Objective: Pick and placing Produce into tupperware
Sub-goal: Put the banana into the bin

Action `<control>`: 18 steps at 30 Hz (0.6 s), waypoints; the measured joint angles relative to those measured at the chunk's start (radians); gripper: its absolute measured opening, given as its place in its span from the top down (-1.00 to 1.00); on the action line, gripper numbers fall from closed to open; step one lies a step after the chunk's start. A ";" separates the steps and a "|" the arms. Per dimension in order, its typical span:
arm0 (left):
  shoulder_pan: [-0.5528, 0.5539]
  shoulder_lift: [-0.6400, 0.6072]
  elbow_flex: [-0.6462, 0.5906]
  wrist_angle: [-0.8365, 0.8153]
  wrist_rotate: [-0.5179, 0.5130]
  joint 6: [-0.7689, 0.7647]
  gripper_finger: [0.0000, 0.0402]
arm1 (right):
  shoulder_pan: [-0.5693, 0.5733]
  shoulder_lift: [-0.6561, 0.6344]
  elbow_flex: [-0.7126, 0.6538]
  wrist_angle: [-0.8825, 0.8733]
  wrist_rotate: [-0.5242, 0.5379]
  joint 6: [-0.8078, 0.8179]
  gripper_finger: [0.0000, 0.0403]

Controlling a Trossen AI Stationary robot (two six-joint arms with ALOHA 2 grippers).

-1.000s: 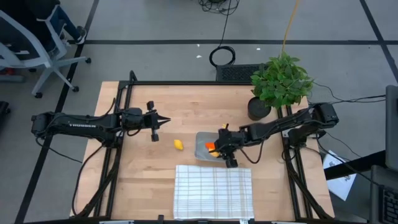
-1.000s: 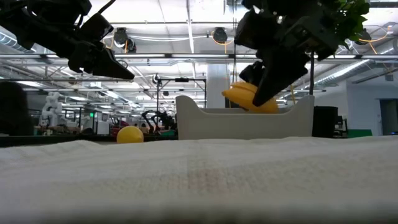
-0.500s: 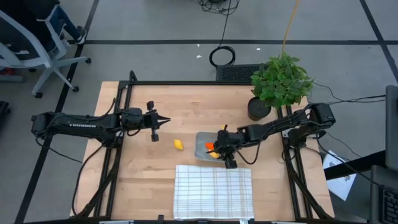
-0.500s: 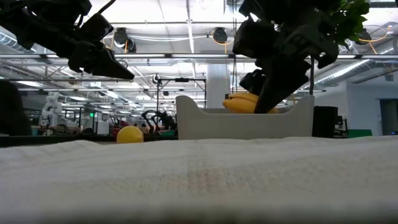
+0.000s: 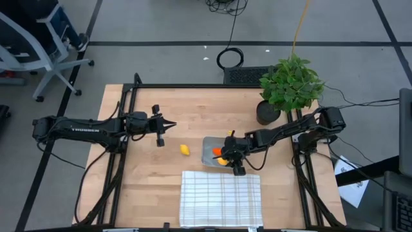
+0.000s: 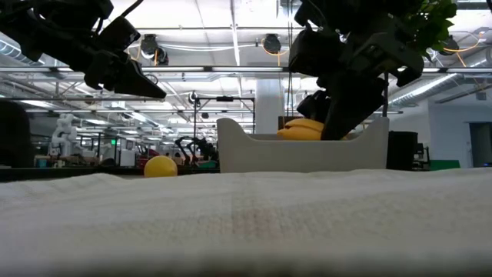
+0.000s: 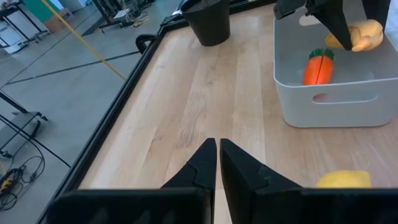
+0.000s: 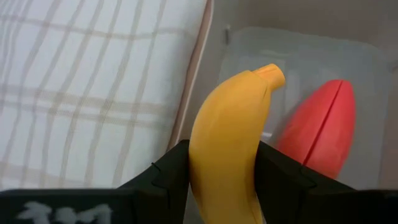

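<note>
The right gripper (image 5: 226, 157) clamps the banana (image 8: 227, 143) inside the tupperware (image 7: 329, 99), beside the carrot (image 7: 318, 66). The left gripper (image 7: 217, 163), fingers together, hovers well left of it, arm lettered in white; the yellow fruit (image 5: 185, 150) lies between.

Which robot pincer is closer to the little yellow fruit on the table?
Left. The left pincer hovers just beside the yellow fruit; the right pincer is farther, holding the banana over the tupperware.

yellow banana (image 8: 227, 146) clamped between dark jaws, orange carrot (image 8: 320, 124) in tupperware (image 8: 298, 56), checked cloth (image 8: 87, 81) alongside
</note>
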 joint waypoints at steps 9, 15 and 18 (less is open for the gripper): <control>0.000 0.000 0.000 0.000 0.000 0.000 0.87 | -0.008 0.000 0.000 0.001 0.000 0.006 0.30; 0.000 0.000 0.000 0.000 0.000 -0.001 0.87 | -0.025 0.000 0.000 -0.024 -0.002 0.017 0.30; 0.000 0.000 0.000 0.000 0.000 -0.003 0.87 | -0.031 0.000 0.000 -0.027 -0.004 0.018 0.30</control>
